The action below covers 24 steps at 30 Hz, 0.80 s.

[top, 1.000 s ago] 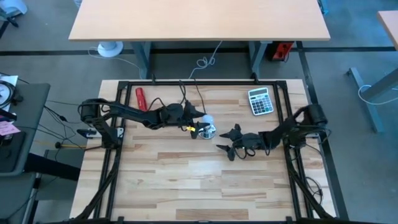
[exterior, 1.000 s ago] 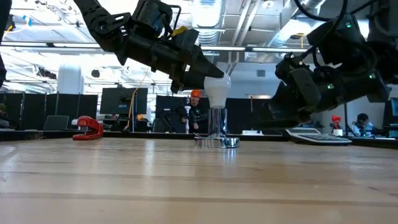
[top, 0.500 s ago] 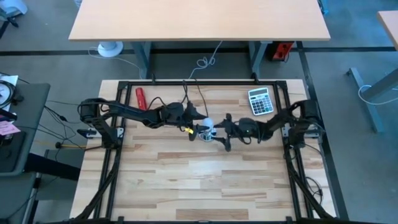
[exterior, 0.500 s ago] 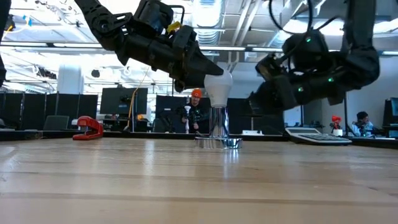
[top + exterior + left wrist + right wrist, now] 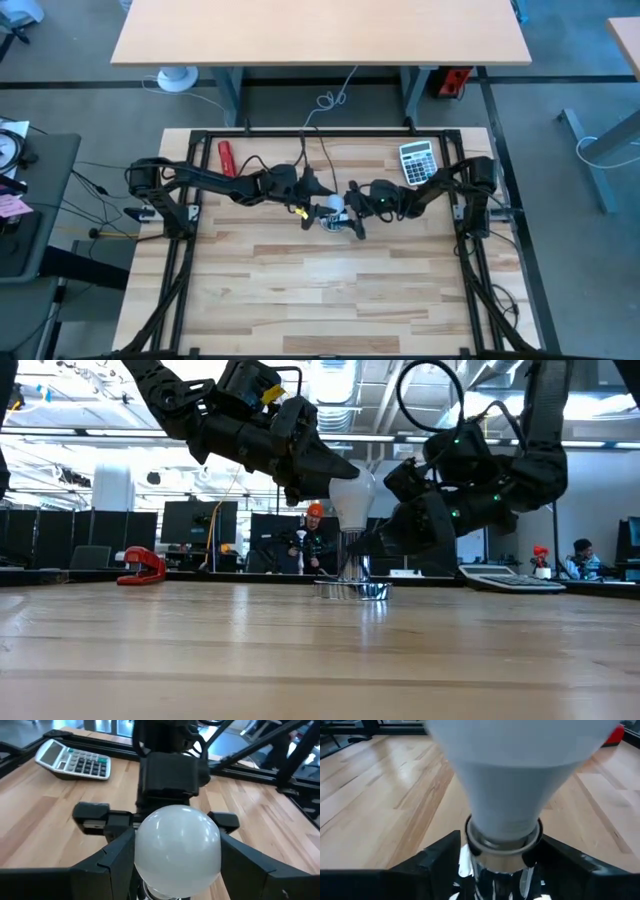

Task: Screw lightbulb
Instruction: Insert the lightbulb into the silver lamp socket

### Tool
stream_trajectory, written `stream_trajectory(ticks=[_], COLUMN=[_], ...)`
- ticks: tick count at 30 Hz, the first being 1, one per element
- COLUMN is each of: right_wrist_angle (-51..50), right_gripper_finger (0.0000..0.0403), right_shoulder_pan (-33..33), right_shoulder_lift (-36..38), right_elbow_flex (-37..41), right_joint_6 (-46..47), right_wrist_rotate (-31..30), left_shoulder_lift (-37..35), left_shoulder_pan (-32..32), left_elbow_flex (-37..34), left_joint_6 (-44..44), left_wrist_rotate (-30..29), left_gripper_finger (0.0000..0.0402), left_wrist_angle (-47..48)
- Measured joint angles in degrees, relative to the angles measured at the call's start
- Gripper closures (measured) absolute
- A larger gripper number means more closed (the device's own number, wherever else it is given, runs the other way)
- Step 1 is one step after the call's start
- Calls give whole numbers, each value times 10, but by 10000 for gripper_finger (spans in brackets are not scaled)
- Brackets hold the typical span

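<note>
- Sitting upright in the metal socket (image 5: 349, 584) mid-desk (image 5: 300, 290): the lightbulb (image 5: 350, 501).
- Left gripper (image 5: 322, 200) clamps the bulb's white globe, fingers (image 5: 112, 860) on both sides.
- Right gripper (image 5: 500, 865) is lower, at the socket; fingers closed against both its sides.
- Calculator (image 5: 417, 162) and a red tool (image 5: 226, 156) lie well apart, at the desk's far edge.

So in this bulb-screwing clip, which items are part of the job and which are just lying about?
In use:
- lightbulb, upright on the socket
- metal socket, standing on the table
- left gripper, shut on the bulb's globe
- right gripper, closed on the socket

Lying about:
- calculator, far right of the table
- red tool, far left
</note>
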<state>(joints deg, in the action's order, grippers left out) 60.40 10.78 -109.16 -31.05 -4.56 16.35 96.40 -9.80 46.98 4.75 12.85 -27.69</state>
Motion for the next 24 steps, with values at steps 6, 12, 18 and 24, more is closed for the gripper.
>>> stream_trajectory(ticks=[6,12,18,24], right_wrist_angle=[0,0,2,56], right_gripper_finger=[226,226,226,226], right_shoulder_pan=[-2,-40,-116,-176], right_shoulder_lift=[0,1,0,-47], right_elbow_flex=[0,2,2,-2], right_joint_6=[28,78,103,198], right_wrist_rotate=[-1,-97,-304,-507], left_shoulder_lift=[0,0,0,0], left_shoulder_pan=[-2,-12,-8,17], left_elbow_flex=[0,0,0,0], left_joint_6=[-19,6,35,50], left_wrist_rotate=[5,7,-1,-67], left_gripper_finger=[173,173,173,173], left_wrist_angle=[14,19,22,20])
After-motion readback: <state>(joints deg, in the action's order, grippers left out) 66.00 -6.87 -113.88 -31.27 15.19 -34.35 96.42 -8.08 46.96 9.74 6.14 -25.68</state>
